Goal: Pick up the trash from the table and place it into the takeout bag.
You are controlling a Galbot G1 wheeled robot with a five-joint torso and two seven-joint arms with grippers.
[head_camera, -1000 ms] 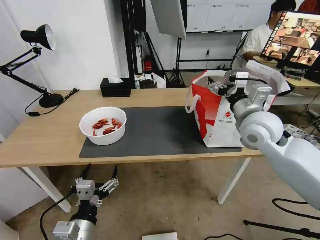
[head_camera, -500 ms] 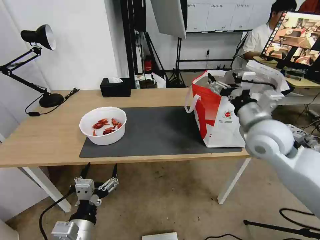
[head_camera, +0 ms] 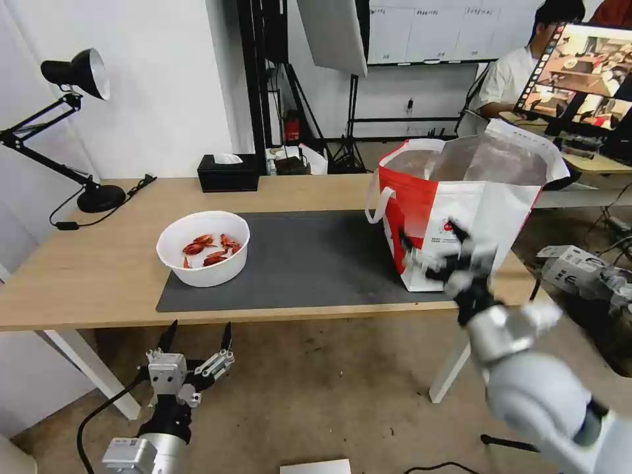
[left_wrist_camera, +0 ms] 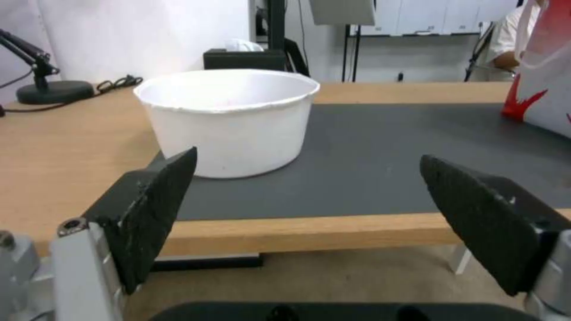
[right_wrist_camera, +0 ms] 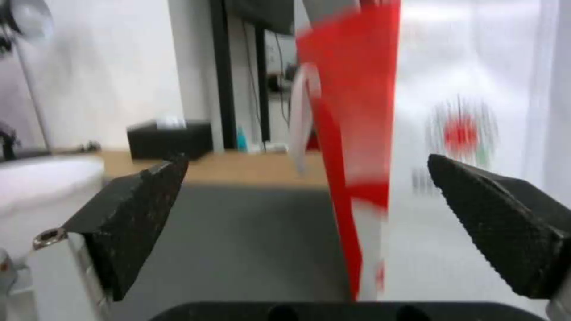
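Right end effector (head_camera: 431,253) released, empty, before takeout bag (head_camera: 461,217), bowl (head_camera: 203,247) well apart

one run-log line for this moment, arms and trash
right gripper: open, empty, in front of takeout bag | left gripper: open, below table edge | bowl: on mat

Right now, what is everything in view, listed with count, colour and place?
Round plastic bowl of crayfish shells: one, white with red shells, mat's left end.
Boxy foil-lined takeout bag: one, red and white, mat's right end.
Rectangular mat: one, dark grey, on the table.
Long wooden table: one, light wood, white legs.
Tissue box: one, black, table's far edge.
Desk lamp: one, black, table's far left.
Left gripper: open, below the table's front edge.
Right gripper: open, in front of the bag.
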